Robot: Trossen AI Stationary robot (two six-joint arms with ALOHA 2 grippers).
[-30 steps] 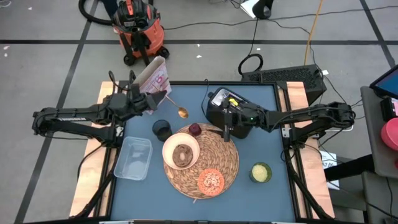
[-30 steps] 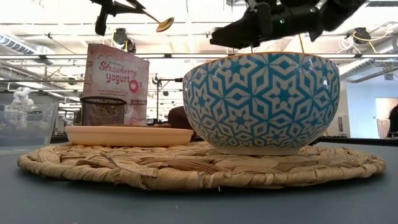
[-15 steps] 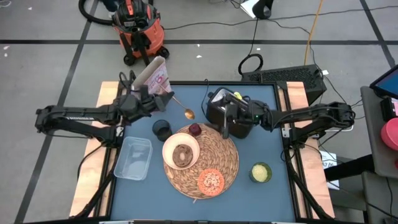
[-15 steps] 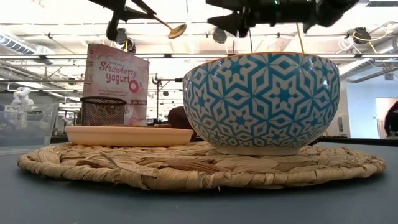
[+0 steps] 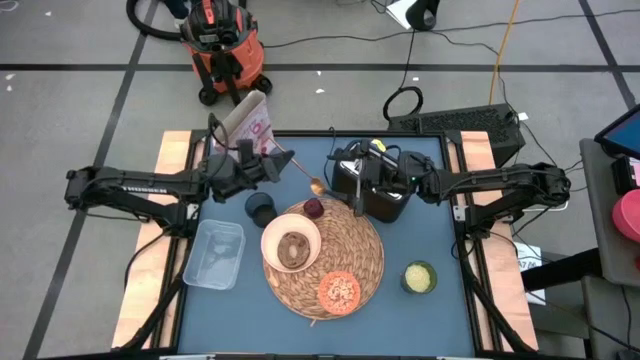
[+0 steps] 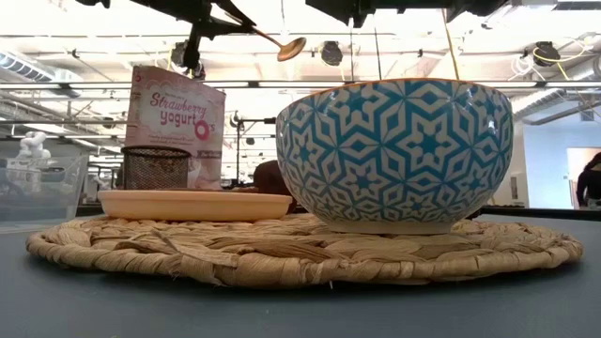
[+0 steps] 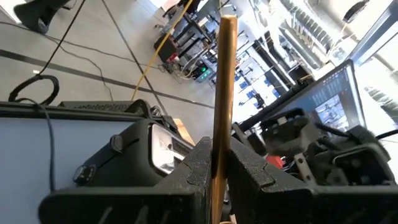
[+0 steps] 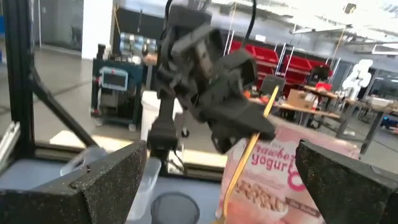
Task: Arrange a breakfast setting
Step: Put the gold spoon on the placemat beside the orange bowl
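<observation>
The round woven placemat (image 5: 352,262) carries the cream dish, the small orange bowl, blue-patterned on the outside (image 6: 404,155), and the dark-red fruit (image 5: 313,208). Left of the mat stands the dark cup (image 5: 261,208). The pink-white cereal box (image 5: 250,122) stands at the far left. High over the table's far part, my left gripper (image 5: 278,163) is shut on the gold-coloured metal spoon (image 5: 303,174). My right gripper (image 5: 350,188) faces it, open and empty, its fingers (image 8: 106,180) wide apart. My left gripper pinches the spoon's handle (image 7: 214,163) between its two fingers. The fingers come level from the table's left, and the spoon sticks out ahead of them toward the right. It is lifted clear, its bowl end (image 6: 291,47) a little lower than the handle.
A clear plastic tub (image 5: 214,253) lies at the near left of the table. A small green-yellow cup (image 5: 419,277) stands right of the mat. An orange vacuum (image 5: 222,45) and cables are on the floor beyond the far edge.
My left gripper has carried the spoon toward the table's right edge, so its bowl end now hangs near the fruit and close to my right gripper. My right gripper has risen, going out of the low view's top, and has stayed open.
</observation>
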